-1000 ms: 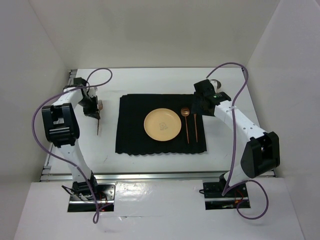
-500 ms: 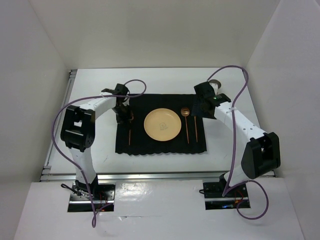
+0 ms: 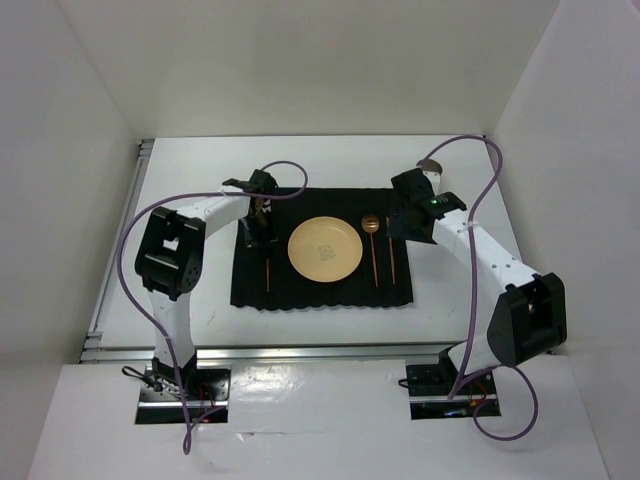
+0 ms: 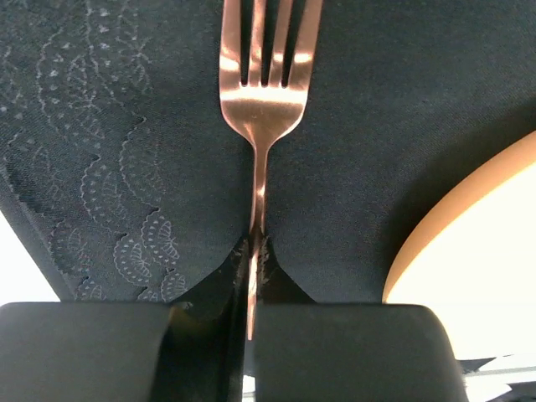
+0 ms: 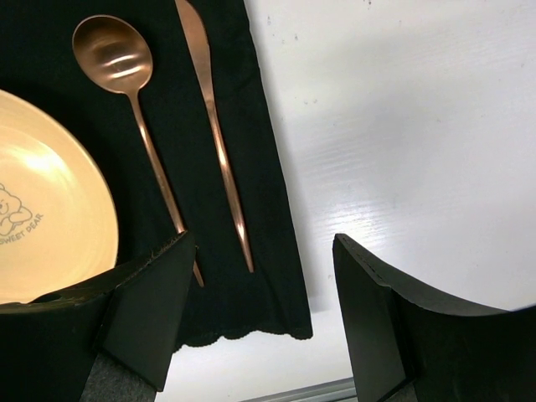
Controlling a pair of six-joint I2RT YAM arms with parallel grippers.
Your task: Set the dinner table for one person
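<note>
The white dinner table [image 3: 320, 160] carries a black cloth mat [image 3: 320, 290]. On the mat lie a yellow plate [image 3: 325, 248], a copper spoon [image 3: 372, 250] and a copper knife [image 3: 391, 255]. My left gripper [image 3: 258, 230] is shut on the handle of a copper fork [image 3: 268, 272], low over the mat's left part, just left of the plate. In the left wrist view the fork [image 4: 262, 92] runs out from the closed gripper [image 4: 254, 251], with the plate's rim [image 4: 477, 243] to the right. My right gripper [image 3: 405, 215] is open and empty above the mat's right edge [image 5: 268, 251].
A small grey object [image 3: 430, 166] sits on the table behind the right arm. White walls enclose the table on three sides. A silver rail [image 3: 300, 350] runs along the near edge. Purple cables loop from both arms.
My left gripper has carried the fork to the right, from the bare table left of the mat to over the mat beside the plate. The right arm has barely moved.
</note>
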